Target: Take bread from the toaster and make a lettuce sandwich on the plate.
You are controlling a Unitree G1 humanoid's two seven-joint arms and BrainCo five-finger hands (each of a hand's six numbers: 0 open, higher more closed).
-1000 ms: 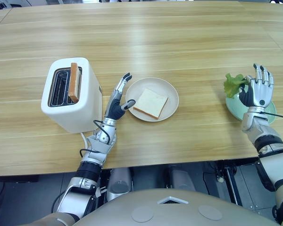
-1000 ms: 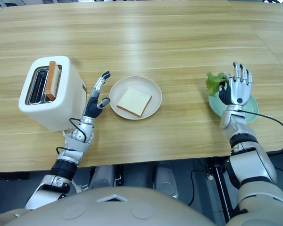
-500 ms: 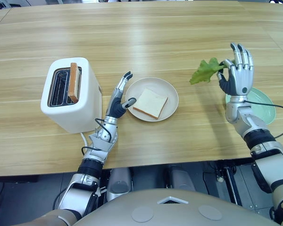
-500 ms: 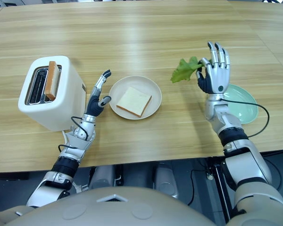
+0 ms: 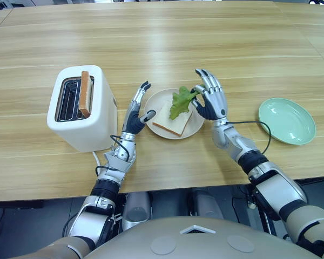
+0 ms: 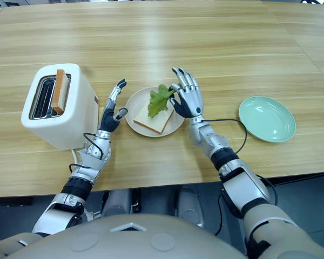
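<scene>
Wooden tabletop, with the lettuce hanging over the slice on the plate, so letting it go looks like the step in hand.

The right robot hand is pinching the lettuce at the leaf's far-right end, its other fingers spreading upward. The leaf's long axis is running from that pinch toward the near left, so it is hanging just left of the hand and over the bread slice on the plate. Whether leaf and bread are touching I cannot tell. The left robot hand is standing released and holding nothing between the toaster and the plate's left rim. That is nearer to the plate than to the second slice, which is sticking upright out of the slot on the plate's side. A green dish is sitting well apart to the right. No brand, label or readable writing is showing.
</scene>
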